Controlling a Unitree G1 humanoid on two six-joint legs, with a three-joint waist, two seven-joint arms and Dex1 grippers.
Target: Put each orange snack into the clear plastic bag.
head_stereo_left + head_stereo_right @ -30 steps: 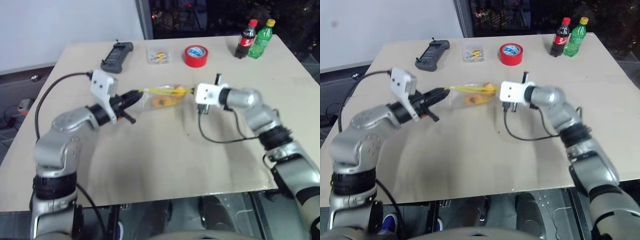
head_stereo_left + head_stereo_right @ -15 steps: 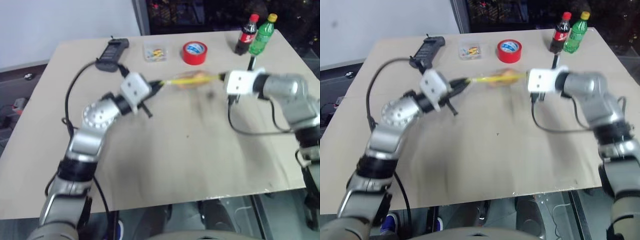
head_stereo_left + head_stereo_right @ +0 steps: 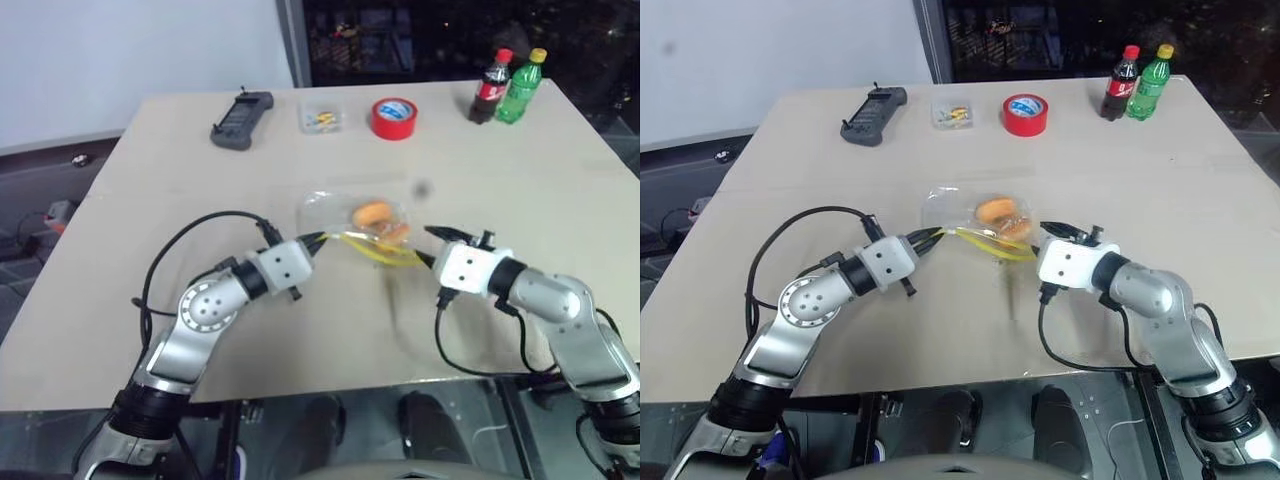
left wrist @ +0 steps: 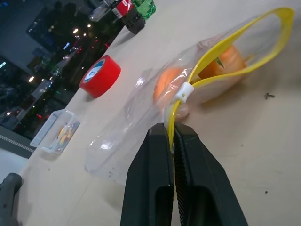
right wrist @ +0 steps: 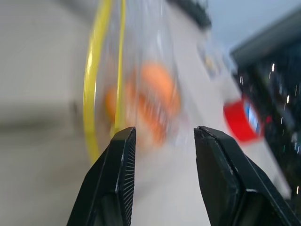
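Note:
The clear plastic bag (image 3: 335,213) lies mid-table with its yellow seal strip (image 5: 87,94) gaping in a loop. Both orange snacks (image 3: 372,213) (image 3: 393,233) sit inside it, seen through the film in the left wrist view as well (image 4: 164,84). My left gripper (image 4: 171,132) is shut on the strip's end, just below the white slider (image 4: 185,89). My right gripper (image 5: 164,132) stands open just short of the strip's other end, with nothing between its fingers (image 3: 428,247).
At the table's far side stand a red tape roll (image 3: 393,117), a small clear box (image 3: 320,117), a black handset (image 3: 241,119), a cola bottle (image 3: 490,87) and a green bottle (image 3: 522,86). The table's front edge (image 3: 330,385) runs close below both arms.
The bag, held taut in the air between both grippers, has come down towards me onto the table. My right gripper has opened, let go of the strip and drawn back.

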